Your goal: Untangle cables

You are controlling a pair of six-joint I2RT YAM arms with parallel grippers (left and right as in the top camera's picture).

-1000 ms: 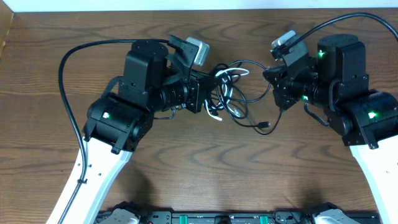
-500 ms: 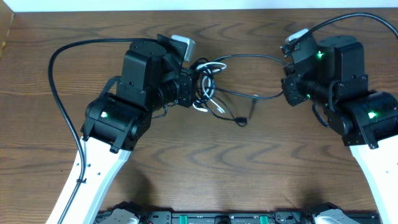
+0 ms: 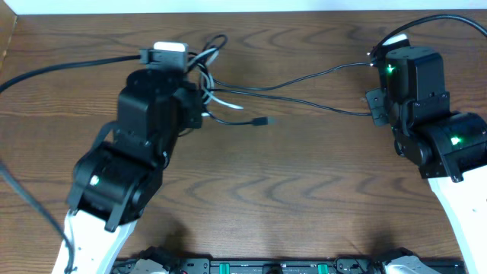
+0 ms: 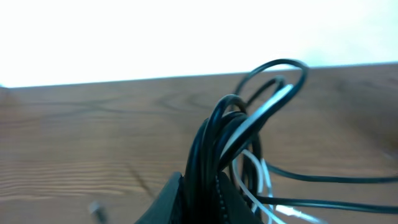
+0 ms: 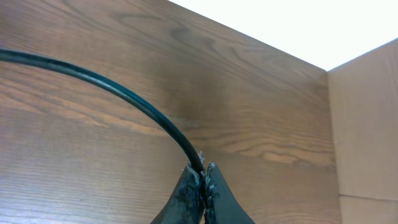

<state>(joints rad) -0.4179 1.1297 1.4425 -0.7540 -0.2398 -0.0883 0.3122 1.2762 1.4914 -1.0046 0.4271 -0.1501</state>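
Cables (image 3: 243, 88) now stretched wider than before, left tool (image 4: 200, 188) and right tool (image 5: 200, 176) both clenched on strands.

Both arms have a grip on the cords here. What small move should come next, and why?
Probably ease the right gripper slightly rightward. It is shut on a thin black cable that runs stretched to the black and white looped bundle clamped in the left gripper; a gentle pull may draw that strand free.
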